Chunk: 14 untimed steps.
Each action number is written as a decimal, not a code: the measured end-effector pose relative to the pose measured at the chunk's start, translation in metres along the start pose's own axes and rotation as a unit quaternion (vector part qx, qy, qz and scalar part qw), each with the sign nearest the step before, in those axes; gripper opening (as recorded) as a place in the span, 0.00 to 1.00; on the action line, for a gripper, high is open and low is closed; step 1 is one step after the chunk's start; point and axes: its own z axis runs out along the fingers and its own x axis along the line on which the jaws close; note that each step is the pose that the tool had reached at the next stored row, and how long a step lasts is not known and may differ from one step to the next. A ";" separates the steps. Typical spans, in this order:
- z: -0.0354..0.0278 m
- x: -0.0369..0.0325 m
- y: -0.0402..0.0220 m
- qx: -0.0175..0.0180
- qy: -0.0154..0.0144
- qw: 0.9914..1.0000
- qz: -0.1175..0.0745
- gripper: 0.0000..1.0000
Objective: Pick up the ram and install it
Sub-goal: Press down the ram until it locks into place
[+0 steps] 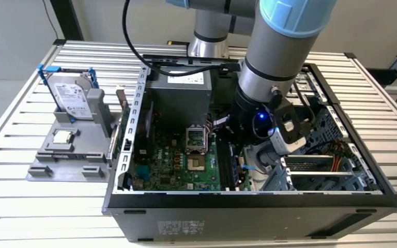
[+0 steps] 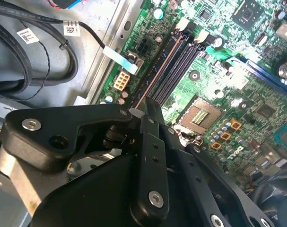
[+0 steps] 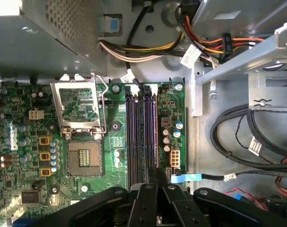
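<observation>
Green motherboard (image 3: 86, 142) lies inside the open computer case (image 1: 254, 199). Above its memory slots (image 3: 141, 137), the gripper (image 3: 157, 177) is pressed together, apparently pinching the ram (image 2: 150, 106) edge-on. Step in hand: insertion, judged. Seating requires alignment with one slot.

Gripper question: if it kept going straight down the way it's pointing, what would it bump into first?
Probably the long dark memory slots on the green motherboard. The gripper hangs right over their near end inside the computer case. How far above them it hangs is unclear.
</observation>
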 end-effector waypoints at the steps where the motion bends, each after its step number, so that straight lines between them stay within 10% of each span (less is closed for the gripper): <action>1: 0.0000 0.0000 0.0000 0.000 0.000 1.000 -0.009 0.00; 6: 0.0000 0.0000 0.0000 0.001 0.001 0.999 -0.055 0.00; 14: 0.0000 0.0000 0.0000 0.001 0.002 0.993 -0.117 0.00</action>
